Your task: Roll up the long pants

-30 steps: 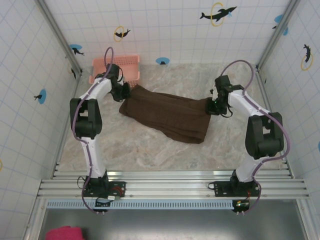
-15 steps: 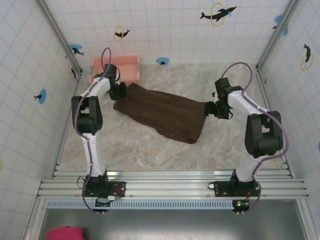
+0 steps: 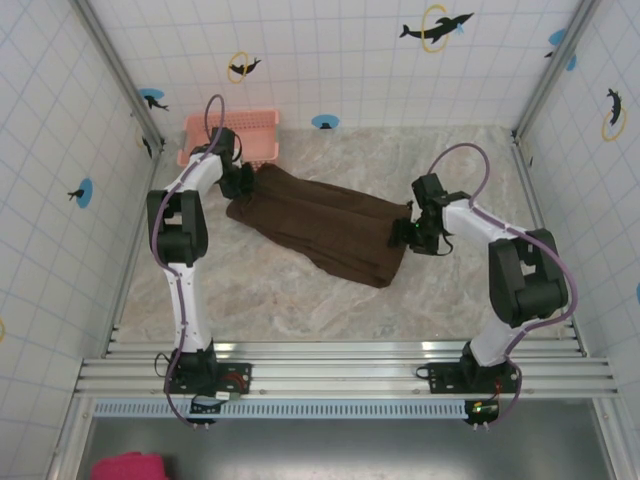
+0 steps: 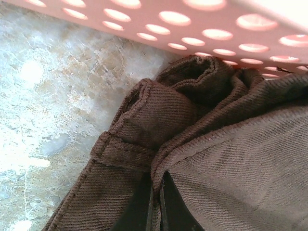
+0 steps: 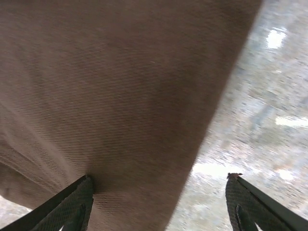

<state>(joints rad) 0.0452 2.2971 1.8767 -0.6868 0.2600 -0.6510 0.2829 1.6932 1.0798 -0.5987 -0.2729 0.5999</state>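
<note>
Marble tabletop [image 3: 300, 310]: left claw [image 4: 156, 192] pinches the long pants [image 3: 320, 228]; right claw [image 5: 160, 177] spread wide, holding nothing.

A pink perforated basket [image 3: 232, 137] sits upper left, on the far corner of the marbled tabletop [image 3: 300, 305]. White tiled walls [image 3: 330, 70] carry dolphin stickers [image 3: 436, 28]. A bright pink cloth lump [image 3: 128, 466] lies at the frame's lower left.

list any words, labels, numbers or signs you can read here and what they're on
None: no readable text in these views.
The dolphin stickers on the wall tiles are pictures without words.
The long pants and pink basket are unmarked.
</note>
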